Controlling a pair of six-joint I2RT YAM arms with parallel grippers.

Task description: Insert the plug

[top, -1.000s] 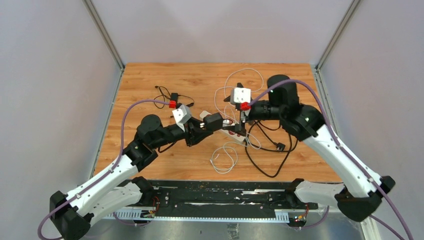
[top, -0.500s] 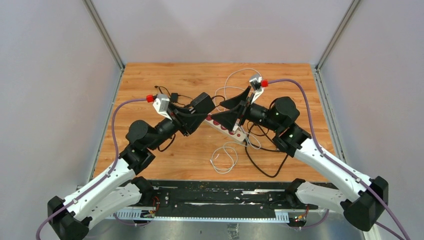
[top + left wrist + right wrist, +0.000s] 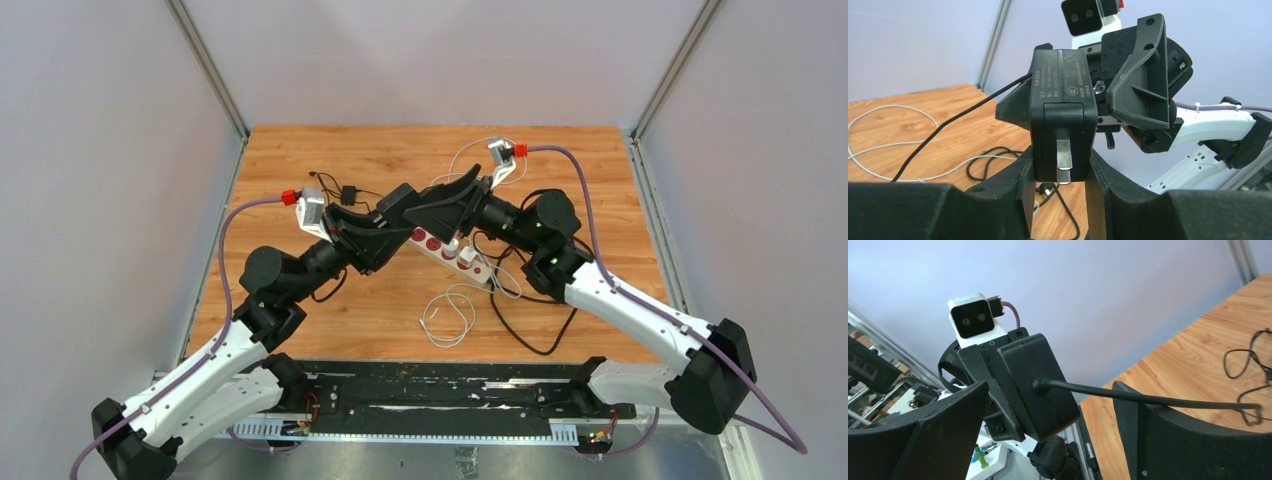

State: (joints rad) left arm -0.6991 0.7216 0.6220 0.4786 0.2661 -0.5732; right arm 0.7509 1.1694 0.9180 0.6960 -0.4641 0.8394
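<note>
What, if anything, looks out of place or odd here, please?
The adapter is held aloft in the left tool, prongs facing that wrist's camera rather than the power strip on the table. The strip lies diagonally among loose, tangled cables. Nothing looks damaged.

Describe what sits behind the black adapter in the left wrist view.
The jaws of the right arm, open, one either side of the adapter, its white wrist camera above. The adapter covers the space between them, so contact cannot be judged.
</note>
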